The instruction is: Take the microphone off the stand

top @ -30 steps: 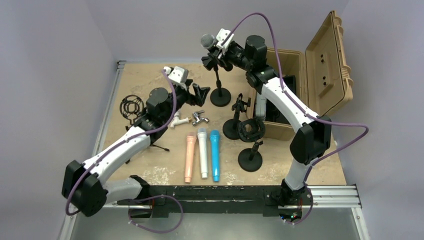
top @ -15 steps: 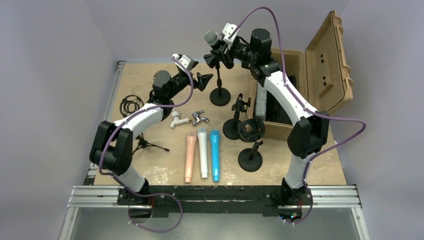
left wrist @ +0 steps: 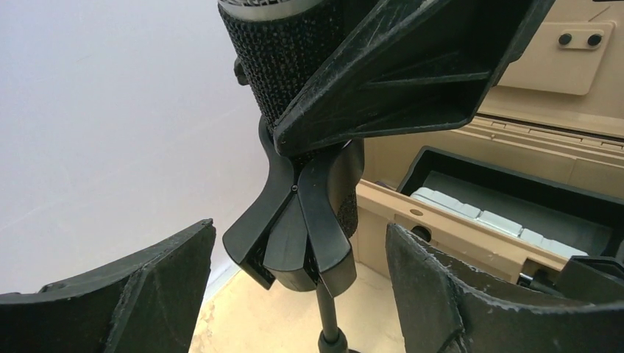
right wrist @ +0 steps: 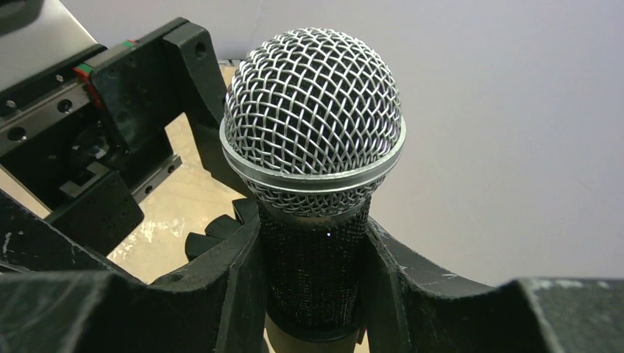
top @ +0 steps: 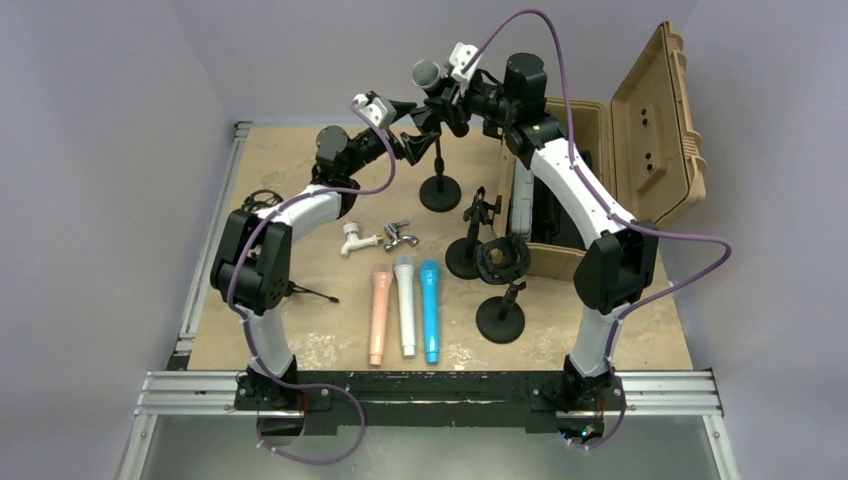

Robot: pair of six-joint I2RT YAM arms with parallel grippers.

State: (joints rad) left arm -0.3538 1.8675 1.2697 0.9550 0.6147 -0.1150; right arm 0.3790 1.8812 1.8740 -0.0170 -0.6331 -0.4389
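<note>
The microphone (top: 427,73) has a silver mesh head and a black textured body. It sits in the black clip (left wrist: 302,220) of a round-based stand (top: 441,193) at the back middle. My right gripper (top: 448,95) is shut on the microphone's body just under the head (right wrist: 313,110); its fingers (right wrist: 235,287) press both sides. My left gripper (top: 413,142) is open, its two fingers either side of the clip without touching it; in the left wrist view the gripper (left wrist: 300,235) frames the clip and the pole (left wrist: 327,316) below.
An open tan case (top: 640,130) stands at the right. Pink (top: 379,312), white (top: 405,303) and blue (top: 431,308) microphones lie side by side near the front. Other black stands (top: 500,318), two taps (top: 385,237) and a shock mount (top: 258,203) lie around.
My left arm has swung up and right from the table's left side, bringing its open gripper to the stand's clip. My right gripper with the microphone has shifted slightly up and right.
</note>
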